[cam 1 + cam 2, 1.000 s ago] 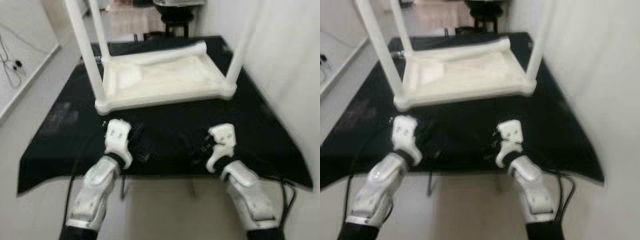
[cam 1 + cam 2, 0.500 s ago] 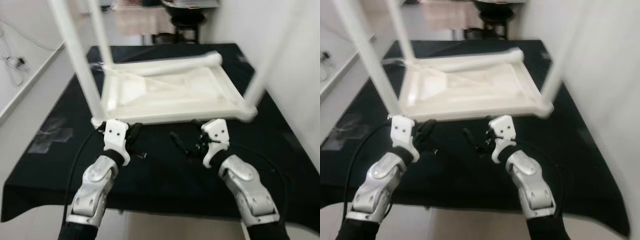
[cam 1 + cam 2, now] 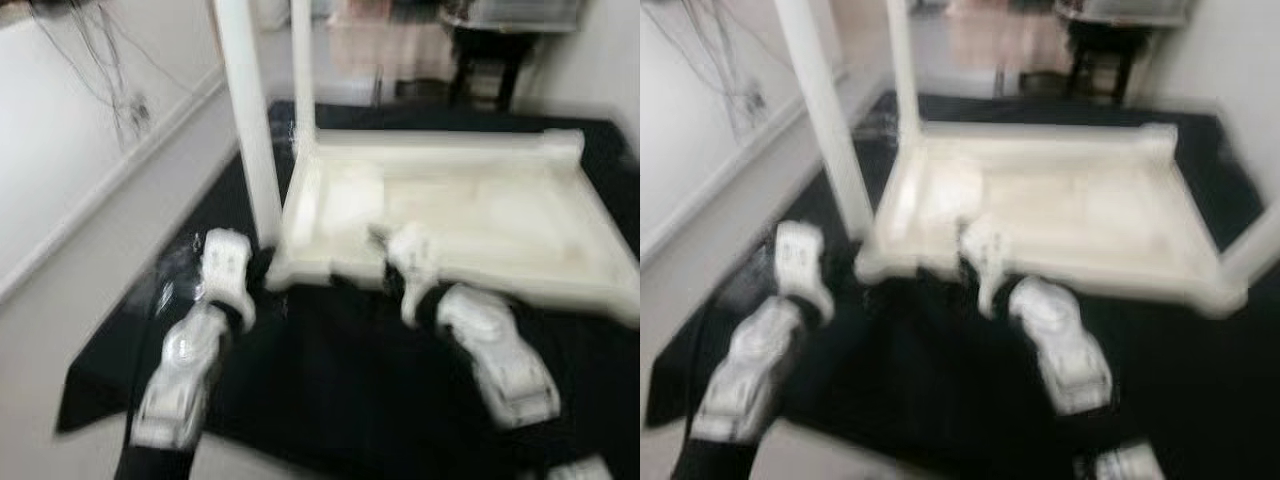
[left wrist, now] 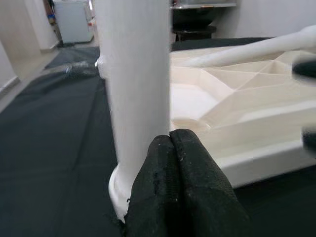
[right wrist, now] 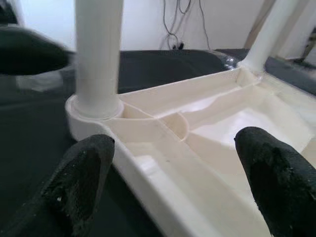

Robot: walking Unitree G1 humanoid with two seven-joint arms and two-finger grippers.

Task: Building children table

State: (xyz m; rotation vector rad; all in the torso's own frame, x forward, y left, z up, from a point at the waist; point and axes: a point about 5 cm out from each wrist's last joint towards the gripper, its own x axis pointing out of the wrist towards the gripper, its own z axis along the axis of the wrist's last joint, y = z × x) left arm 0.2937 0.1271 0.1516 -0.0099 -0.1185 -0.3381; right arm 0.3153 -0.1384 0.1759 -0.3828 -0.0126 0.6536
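Upturned white table (image 3: pixel 470 215) on black cloth (image 3: pixel 330 380), underside facing up, legs rising out of frame. Underside tray ribbed and walled, holding a loose white leg across its far side; a lighter rectangular patch (image 3: pixel 352 196) near the left wall, detail lost to blur. Near-left leg (image 3: pixel 248 120) seated in the round corner socket (image 5: pixel 94 109); second leg (image 3: pixel 303 70) at the far-left corner; a further leg (image 3: pixel 1252 250) at the near-right corner, cut off by the frame edge. Left gripper (image 4: pixel 178 187) just before the near-left leg, fingers (image 4: pixel 197 182) pressed together with no gap, tips at the leg's base beside the socket; contact with the leg not certain. Right gripper (image 5: pixel 173 173) over the table's near rim, fingers (image 5: pixel 81 173) spread wide apart, one outside the rim above the cloth, the other above the tray; nothing between them. Head views motion-blurred: gripper fingers there indistinct, with white wrist housings (image 3: pixel 225 265) and silver forearms (image 3: pixel 495 350) alone readable. Leg tops, far end of the table and room beyond cut off or soft. Cables (image 3: pixel 110 50) on the left wall, dark stand (image 3: pixel 480 70) behind the table, both vague.
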